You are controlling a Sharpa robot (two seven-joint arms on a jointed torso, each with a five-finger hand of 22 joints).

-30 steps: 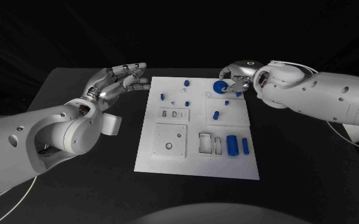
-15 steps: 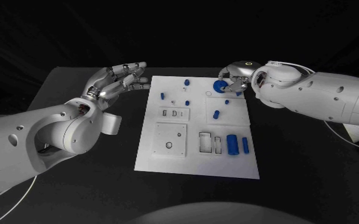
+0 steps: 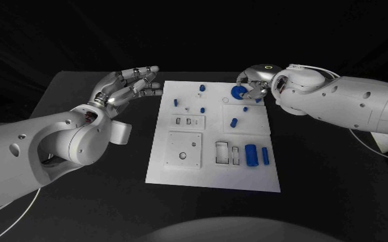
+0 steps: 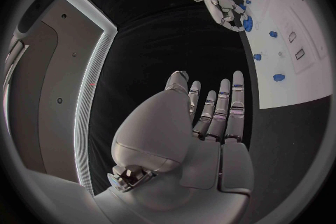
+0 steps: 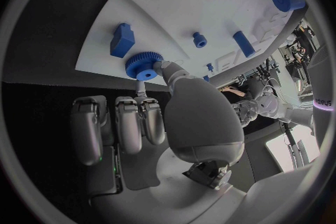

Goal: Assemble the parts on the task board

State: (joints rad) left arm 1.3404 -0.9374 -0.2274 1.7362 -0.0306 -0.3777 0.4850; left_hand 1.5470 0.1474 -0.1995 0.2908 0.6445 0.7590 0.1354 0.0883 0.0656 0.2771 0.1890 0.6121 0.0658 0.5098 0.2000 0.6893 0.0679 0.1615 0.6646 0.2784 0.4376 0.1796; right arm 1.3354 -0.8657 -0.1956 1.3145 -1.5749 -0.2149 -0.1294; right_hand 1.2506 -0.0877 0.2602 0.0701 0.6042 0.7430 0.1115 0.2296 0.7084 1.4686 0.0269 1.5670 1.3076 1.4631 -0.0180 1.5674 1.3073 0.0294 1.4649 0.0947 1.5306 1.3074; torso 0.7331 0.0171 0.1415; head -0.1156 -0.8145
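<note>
Right hand pinching a blue gear at the board's far right corner.

The left silver hand (image 3: 125,89) hovers beside the white rectangular task board (image 3: 212,177), fingers spread, grasping nothing. Small blue parts (image 3: 252,156) lie across the board. The right silver hand (image 3: 257,85) pinches the round blue toothed gear (image 3: 237,92) between thumb and a finger.

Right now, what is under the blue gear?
The gear sits over the board's far right corner, pinched by the right robot hand. Whether a peg or hole lies beneath is covered by the gear.
</note>
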